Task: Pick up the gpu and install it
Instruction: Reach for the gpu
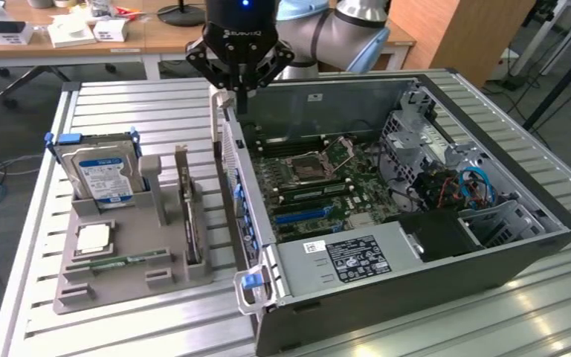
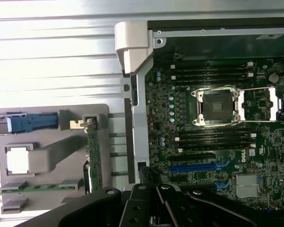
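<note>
The gpu (image 1: 186,216) stands on its long edge in a slot of the grey holder (image 1: 127,281), at the exterior view's left of the open computer case (image 1: 434,253). In the wrist view the gpu (image 2: 93,156) shows as a thin green edge with a silvery bracket at one end. My gripper (image 1: 238,104) hangs above the case's rear wall, well behind the gpu and apart from it. Its fingers meet in a point, shut on nothing. A blue expansion slot (image 1: 300,216) lies bare on the motherboard (image 2: 180,113).
The holder also carries a blue-labelled hard drive (image 1: 102,175), a square processor (image 1: 92,238) and a narrow green memory stick (image 1: 117,262). Drive cages and blue cables (image 1: 474,186) crowd the case's far side. The slatted metal table (image 1: 117,104) reaches a desk behind.
</note>
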You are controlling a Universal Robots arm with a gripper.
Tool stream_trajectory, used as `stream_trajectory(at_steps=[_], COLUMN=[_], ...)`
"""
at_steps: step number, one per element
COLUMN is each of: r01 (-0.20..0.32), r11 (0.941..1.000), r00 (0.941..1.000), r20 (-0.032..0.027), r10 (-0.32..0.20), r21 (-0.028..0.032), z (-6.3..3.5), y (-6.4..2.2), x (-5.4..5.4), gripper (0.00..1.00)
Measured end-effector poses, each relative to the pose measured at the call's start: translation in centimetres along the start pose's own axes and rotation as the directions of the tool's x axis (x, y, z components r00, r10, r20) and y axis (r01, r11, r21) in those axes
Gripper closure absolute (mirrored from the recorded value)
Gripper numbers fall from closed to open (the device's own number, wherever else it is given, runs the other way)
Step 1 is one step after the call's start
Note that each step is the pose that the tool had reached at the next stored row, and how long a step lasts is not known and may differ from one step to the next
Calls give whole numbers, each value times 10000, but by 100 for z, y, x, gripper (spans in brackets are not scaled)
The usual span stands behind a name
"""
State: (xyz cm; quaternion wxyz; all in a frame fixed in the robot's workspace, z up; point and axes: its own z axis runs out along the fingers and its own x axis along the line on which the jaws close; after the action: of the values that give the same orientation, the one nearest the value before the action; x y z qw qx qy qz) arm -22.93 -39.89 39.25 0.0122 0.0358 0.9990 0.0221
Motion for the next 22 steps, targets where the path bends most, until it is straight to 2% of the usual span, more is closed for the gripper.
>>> stream_trajectory(at_steps=[13,22], r01=[19,22], r11=[10000,10000], r00=[10000,10000], r20=[-2,-1], r10=[-19,-22], r21=[0,-1], z=[-7,-11], y=[-22,-43], x=[319,597], gripper=[90,90])
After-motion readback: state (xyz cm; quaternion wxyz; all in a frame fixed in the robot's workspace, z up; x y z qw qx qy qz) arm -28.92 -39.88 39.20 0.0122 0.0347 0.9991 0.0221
